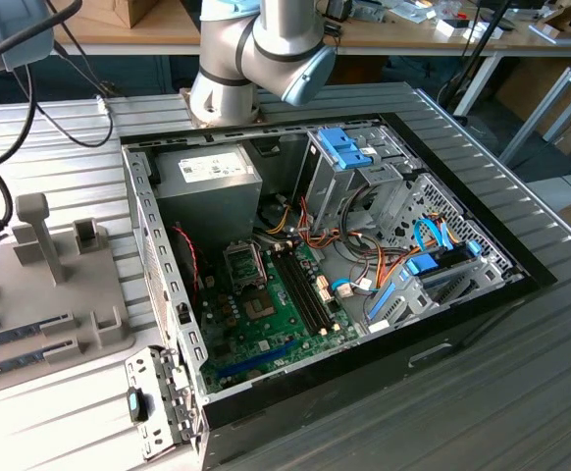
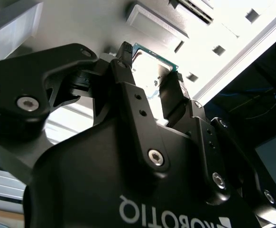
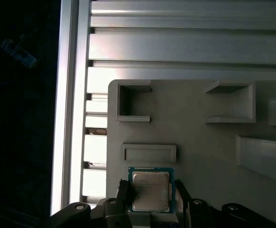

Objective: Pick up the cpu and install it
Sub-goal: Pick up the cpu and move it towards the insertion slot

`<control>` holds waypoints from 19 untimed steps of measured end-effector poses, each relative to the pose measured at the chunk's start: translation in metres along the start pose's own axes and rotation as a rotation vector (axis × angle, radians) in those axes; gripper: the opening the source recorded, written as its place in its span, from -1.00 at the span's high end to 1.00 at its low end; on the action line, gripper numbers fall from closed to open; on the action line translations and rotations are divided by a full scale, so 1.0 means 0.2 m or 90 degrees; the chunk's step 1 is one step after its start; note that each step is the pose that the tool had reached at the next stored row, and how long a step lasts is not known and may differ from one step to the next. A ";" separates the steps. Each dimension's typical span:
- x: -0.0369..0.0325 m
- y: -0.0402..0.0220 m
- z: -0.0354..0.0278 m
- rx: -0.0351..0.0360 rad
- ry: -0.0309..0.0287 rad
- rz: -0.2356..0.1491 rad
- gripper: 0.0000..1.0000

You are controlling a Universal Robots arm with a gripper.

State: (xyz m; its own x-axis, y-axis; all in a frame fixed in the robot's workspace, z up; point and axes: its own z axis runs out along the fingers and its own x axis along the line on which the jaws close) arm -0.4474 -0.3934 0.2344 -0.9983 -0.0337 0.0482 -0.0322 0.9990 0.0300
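In both wrist views the cpu (image 3: 150, 191) sits squarely between the two black fingers (image 3: 123, 195) of the gripper (image 3: 151, 199). Its silver top faces the first wrist camera and its thin green rim runs along all four sides. The jaws stand narrow, one finger pressed against each of two opposite edges of the chip, so the pincer is clamped on the cpu (whether the chip rests on the surface beneath it or hangs just above it, I cannot tell).

In the second wrist view the cpu (image 2: 153, 71) shows from below the gripper's (image 2: 151, 66) body, bright between the finger pads (image 2: 172, 92).

Behind the chip lies a pale grey moulded holder tray (image 3: 199, 142) with square pockets and a shallow rectangular frame (image 3: 149, 153) just beside the cpu. The tray rests on a ribbed metal table (image 3: 176, 42).

In the exterior view the arm (image 1: 266, 39) rises past the top edge. Below it an open computer case (image 1: 364, 378) lies on its side, with the green motherboard (image 1: 266, 314) and its processor socket (image 1: 244, 265) exposed. The grey holder tray (image 1: 30, 294) sits at the exterior view's left, well apart from the socket.
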 end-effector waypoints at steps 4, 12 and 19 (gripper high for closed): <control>0.001 0.000 -0.014 0.0000 0.0000 0.000 0.05; 0.002 0.001 -0.038 0.0000 0.0001 0.000 0.05; 0.003 0.002 -0.053 0.0000 0.0000 0.000 0.05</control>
State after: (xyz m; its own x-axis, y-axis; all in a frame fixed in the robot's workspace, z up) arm -0.4474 -0.3934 0.2451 -0.9983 -0.0336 0.0483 -0.0322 0.9990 0.0300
